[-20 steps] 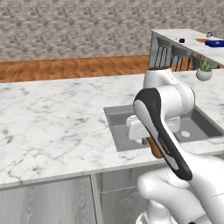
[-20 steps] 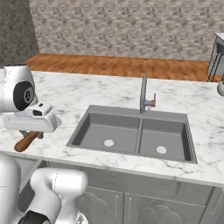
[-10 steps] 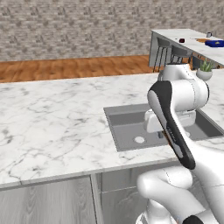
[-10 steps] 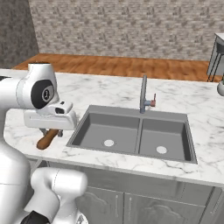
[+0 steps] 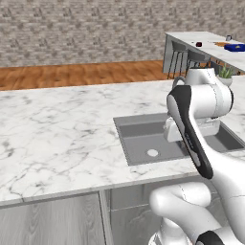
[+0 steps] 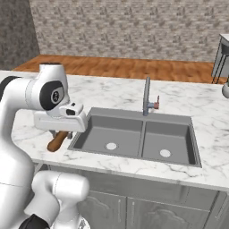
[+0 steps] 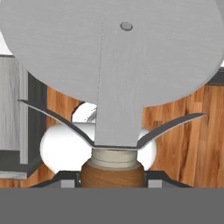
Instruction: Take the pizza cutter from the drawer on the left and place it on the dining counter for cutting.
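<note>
My gripper (image 7: 112, 178) is shut on the pizza cutter (image 7: 118, 65), pinching its brown wooden handle. In the hand view the round grey blade spreads wide just ahead of the fingertips. From the right base view the brown handle of the pizza cutter (image 6: 57, 141) pokes out down and to the left beneath the white hand, over the marble counter at the sink's left rim. The dining counter (image 5: 205, 40) is a white marble top far off at the upper right of the left base view. The drawer is open below the counter, at the lower left of the left base view.
A grey double sink (image 6: 136, 121) with an upright faucet (image 6: 146, 96) is set into the marble counter (image 5: 57, 124) right of the hand. A small potted plant (image 5: 224, 75) stands at the counter's far right. Dark stools (image 5: 184, 60) line the dining counter, which holds a blue item (image 5: 235, 47).
The arm has swung to the right with the pizza cutter, carrying it from over the counter toward the sink's left rim. The grip is unchanged.
</note>
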Robot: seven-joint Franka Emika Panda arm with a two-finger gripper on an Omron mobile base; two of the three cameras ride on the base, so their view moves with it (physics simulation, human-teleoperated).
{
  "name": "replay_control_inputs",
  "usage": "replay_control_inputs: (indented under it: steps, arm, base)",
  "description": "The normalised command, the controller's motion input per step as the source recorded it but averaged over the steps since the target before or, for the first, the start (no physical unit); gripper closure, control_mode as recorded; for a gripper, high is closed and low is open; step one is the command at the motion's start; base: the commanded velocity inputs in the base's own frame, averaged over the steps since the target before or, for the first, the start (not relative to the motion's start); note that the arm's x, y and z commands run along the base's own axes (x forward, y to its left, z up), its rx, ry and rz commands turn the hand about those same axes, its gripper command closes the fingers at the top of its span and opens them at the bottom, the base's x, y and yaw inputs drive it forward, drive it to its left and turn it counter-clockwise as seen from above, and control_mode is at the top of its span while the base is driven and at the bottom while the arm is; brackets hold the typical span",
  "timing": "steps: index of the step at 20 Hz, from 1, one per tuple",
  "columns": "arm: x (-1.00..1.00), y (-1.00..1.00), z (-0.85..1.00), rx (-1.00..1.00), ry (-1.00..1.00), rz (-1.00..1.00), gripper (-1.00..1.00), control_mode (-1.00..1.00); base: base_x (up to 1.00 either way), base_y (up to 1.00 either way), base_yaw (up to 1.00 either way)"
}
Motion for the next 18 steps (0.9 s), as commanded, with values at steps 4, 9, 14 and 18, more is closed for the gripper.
replay_control_inputs:
  steps: [4, 9, 14, 18]
  arm:
    - [0.02, 0.00, 0.00, 0.00, 0.00, -0.02, 1.00, -1.00]
    - [0.00, 0.00, 0.00, 0.00, 0.00, 0.00, 1.00, -1.00]
    - [0.00, 0.00, 0.00, 0.00, 0.00, 0.00, 1.00, 1.00]
    - [0.00, 0.00, 0.00, 0.00, 0.00, 0.00, 1.00, 1.00]
  base:
    - [0.00, 0.00, 0.00]
    - [0.00, 0.00, 0.00]
    - [0.00, 0.00, 0.00]
    - [-0.21, -0.24, 0.00]
